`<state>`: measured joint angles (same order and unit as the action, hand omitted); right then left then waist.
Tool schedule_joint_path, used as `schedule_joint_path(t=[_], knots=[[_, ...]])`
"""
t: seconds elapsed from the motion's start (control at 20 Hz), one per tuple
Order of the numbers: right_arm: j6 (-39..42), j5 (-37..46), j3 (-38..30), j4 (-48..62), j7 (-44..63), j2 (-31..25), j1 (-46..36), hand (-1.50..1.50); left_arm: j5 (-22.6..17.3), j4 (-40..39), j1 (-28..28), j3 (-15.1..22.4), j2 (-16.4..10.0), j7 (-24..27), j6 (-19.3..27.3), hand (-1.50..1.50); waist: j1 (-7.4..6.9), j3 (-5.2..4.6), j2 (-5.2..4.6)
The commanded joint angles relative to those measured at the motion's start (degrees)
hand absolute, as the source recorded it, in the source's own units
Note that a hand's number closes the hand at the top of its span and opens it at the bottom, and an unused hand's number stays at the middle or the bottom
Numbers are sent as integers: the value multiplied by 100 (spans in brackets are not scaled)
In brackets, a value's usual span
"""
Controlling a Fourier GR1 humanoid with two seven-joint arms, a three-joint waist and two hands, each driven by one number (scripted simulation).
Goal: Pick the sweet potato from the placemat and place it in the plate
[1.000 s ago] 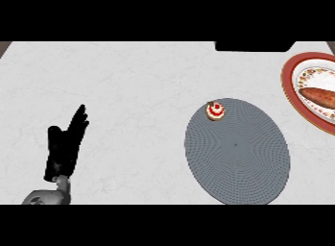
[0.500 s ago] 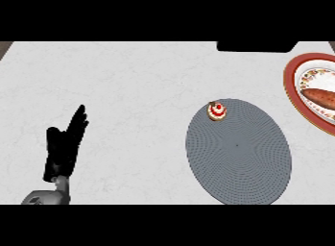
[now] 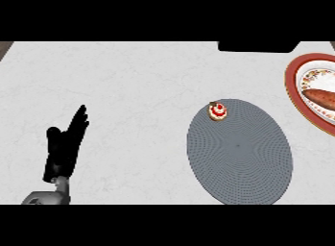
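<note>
The orange-brown sweet potato (image 3: 326,98) lies in the red-rimmed patterned plate (image 3: 295,86) at the right edge of the head view. The round grey placemat (image 3: 241,153) lies left of the plate, in the lower middle right. My left hand (image 3: 64,146) shows at the lower left, fingers straight and pointing up, holding nothing, far from the placemat. My right hand is out of view.
A small cupcake with red and white topping (image 3: 218,111) sits on the placemat's upper left rim. A dark object (image 3: 258,46) sits at the counter's far edge. The white marbled counter (image 3: 127,86) spreads wide between my left hand and the placemat.
</note>
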<state>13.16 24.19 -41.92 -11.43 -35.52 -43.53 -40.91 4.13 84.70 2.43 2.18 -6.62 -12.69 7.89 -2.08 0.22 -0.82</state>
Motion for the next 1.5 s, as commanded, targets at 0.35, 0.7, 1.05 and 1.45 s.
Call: schedule_joint_path(t=[0.35, 0.7, 1.05, 1.45], knots=[[-323, 59, 148, 123, 137, -232, 142, -150, 6, 41, -102, 50, 97, 30, -40, 0, -34, 5, -18], [-317, -40, 83, 235, -239, -281, 610, -150, 135, -208, 110, 56, 210, 114, 92, 0, -6, 14, -30], [-527, -70, 70, 228, -129, -479, 685, -150, 117, -84, 204, -54, 49, -111, 24, 0, -16, 16, -21], [-345, -309, -165, 294, -275, -753, 927, -150, 72, -253, 310, -112, 100, 12, 11, 0, -1, 25, -48]])
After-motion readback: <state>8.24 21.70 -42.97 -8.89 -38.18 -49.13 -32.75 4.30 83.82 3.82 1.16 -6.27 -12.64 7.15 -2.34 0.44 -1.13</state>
